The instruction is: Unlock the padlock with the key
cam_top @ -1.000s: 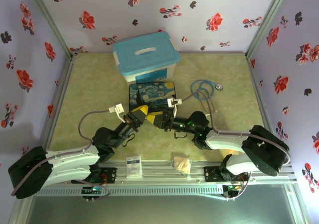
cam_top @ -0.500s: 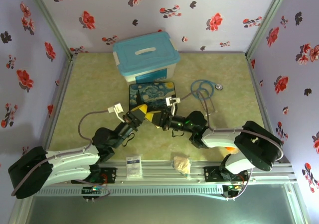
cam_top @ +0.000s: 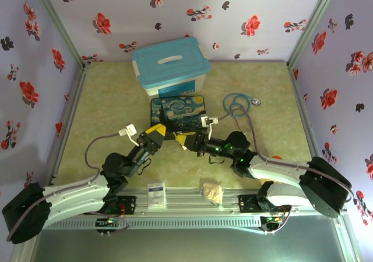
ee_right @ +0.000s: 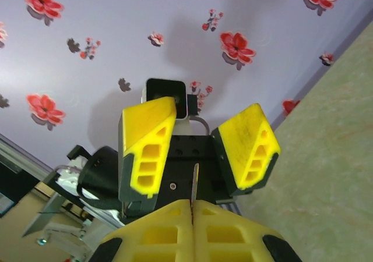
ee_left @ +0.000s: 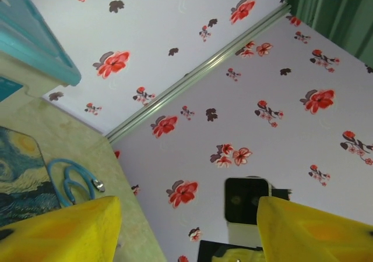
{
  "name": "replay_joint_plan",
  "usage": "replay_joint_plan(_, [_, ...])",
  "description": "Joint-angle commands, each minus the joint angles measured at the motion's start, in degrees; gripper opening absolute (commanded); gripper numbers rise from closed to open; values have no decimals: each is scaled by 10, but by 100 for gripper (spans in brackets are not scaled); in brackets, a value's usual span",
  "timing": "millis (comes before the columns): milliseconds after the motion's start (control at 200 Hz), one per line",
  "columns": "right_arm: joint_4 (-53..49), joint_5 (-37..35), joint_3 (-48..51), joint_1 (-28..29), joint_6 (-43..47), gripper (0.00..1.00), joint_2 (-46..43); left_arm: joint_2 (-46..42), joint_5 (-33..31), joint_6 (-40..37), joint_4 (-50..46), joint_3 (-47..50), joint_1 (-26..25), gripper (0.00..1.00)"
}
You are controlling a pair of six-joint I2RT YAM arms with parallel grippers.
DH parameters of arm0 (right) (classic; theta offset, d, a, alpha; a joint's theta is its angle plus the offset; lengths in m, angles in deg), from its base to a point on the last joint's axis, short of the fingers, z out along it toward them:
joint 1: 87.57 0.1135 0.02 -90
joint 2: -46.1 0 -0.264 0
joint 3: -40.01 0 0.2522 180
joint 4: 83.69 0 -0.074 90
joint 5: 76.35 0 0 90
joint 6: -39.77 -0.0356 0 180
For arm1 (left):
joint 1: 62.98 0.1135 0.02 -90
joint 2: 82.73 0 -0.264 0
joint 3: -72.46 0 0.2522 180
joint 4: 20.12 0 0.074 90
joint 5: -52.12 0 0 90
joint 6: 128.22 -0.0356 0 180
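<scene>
Right claw (ee_right: 192, 215): closed, its yellow fingertips pinching the key (ee_right: 194, 184), a thin metal sliver that stands edge-on out of the seam. We judge this grip leaves the blade free to enter a keyhole.
Left claw (ee_right: 198, 140): open, fingers well apart with nothing between them, facing the right claw head-on.
Place: the two claws sit near each other over the tabletop (cam_top: 105, 110), just in front of the starry box (cam_top: 178, 110).
Why so: we read the face-to-face pose as lining the key up for a meeting between the claws.
Padlock: we cannot tell where it lies.
Risk: so thin a key may twist in the pinch.
</scene>
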Motion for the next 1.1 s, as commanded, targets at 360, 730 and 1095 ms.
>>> replay_joint_plan(360, [-336,-69,-26,-24,100,0,-72,67,115,27,-206,-79,29,56])
replay_joint_plan(730, [-485,-70,24,-103,114,0,-153,241,128,31,-340,-148,37,68])
replay_joint_plan(1095, [-497,-69,52,-114,118,0,-184,353,7,-20,-419,-219,-8,65])
